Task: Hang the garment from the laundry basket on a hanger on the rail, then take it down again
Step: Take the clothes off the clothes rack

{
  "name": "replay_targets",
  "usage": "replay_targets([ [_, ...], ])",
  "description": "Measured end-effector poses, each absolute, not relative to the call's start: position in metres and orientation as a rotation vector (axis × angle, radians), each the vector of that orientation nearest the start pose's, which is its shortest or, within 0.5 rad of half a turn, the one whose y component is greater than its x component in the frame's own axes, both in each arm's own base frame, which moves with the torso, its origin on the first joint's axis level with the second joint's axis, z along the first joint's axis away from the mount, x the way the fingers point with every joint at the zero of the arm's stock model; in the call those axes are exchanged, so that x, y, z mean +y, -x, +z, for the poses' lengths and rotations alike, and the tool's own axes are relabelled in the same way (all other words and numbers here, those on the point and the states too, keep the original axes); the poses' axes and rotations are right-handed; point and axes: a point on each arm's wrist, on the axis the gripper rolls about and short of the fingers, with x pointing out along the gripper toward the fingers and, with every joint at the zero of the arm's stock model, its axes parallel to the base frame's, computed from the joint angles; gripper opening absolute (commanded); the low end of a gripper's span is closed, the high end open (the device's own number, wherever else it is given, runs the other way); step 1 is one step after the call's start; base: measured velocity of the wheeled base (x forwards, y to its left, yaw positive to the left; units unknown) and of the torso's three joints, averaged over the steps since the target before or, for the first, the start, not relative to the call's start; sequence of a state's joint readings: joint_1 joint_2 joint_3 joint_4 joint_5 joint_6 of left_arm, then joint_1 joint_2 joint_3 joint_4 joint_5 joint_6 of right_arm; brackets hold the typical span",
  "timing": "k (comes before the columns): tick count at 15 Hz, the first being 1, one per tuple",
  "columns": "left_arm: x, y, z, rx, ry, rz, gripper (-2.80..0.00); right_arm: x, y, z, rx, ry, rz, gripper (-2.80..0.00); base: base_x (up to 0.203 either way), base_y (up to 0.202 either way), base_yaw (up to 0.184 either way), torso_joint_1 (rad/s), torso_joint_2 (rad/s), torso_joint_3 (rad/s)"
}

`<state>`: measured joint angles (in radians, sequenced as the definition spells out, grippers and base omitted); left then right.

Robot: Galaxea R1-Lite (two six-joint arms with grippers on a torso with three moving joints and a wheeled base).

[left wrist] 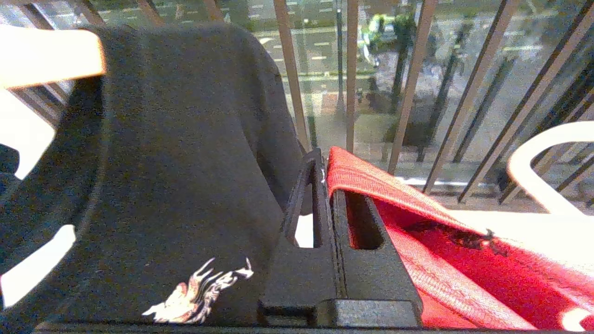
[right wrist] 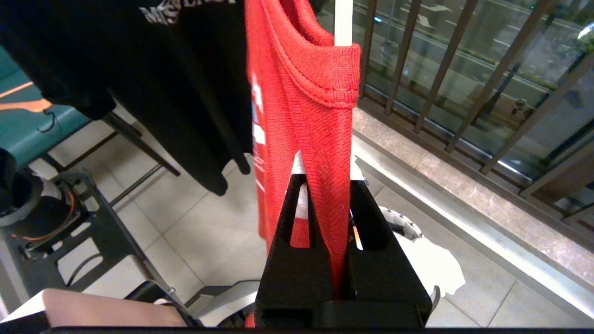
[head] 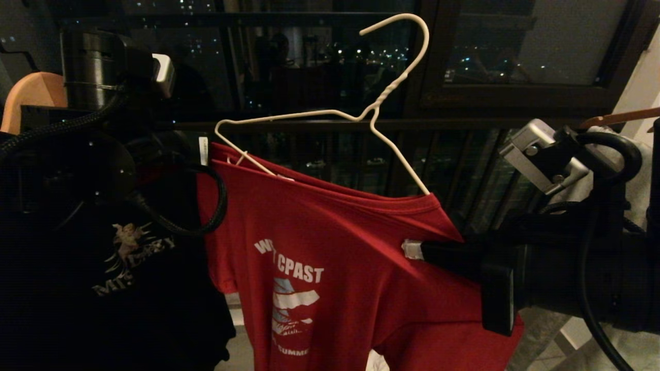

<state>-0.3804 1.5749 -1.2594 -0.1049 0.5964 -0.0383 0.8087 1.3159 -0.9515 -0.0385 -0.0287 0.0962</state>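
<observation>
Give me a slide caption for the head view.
Both grippers, left and right, pinch the red T-shirt on the white wire hanger.

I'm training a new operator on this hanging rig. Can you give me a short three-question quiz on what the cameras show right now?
1. True or false: the hanger sits fully inside the red T-shirt.
2. What is the right gripper shut on? A) the black T-shirt B) the red T-shirt C) the hanger
3. What edge of the shirt does the left gripper pinch?

Key: 1 false, one end pokes out of the neck opening. 2 B. 3 A hemmed red edge.
</observation>
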Motion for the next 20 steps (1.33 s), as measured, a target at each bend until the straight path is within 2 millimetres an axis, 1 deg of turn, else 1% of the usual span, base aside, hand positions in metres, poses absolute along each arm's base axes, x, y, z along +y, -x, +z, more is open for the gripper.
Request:
replay_targets([
  [6, -0.096, -0.276, 0.290, 0.209, -0.078, 0.216, -2.80, 0.150, -0.138, 0.272, 0.322, 0.036, 0.784, -2.80, 0.000, 0.000, 0.000, 0.000, 0.00, 0.000],
  [12, -0.099, -0.270, 0.288, 0.220, -0.092, 0.194, -2.80, 0.153, -0.129, 0.273, 0.331, 0.009, 0.839, -2.80, 0.000, 0.000, 0.000, 0.000, 0.00, 0.000],
  [16, -0.108, -0.262, 0.283, 0.233, -0.113, 0.157, -2.80, 0.154, -0.129, 0.273, 0.327, 0.004, 0.842, -2.80, 0.000, 0.000, 0.000, 0.000, 0.00, 0.000],
  [20, -0.129, -0.247, 0.269, 0.267, -0.179, 0.064, -2.80, 0.156, -0.131, 0.272, 0.338, -0.004, 0.831, -2.80, 0.000, 0.000, 0.000, 0.000, 0.00, 0.000],
])
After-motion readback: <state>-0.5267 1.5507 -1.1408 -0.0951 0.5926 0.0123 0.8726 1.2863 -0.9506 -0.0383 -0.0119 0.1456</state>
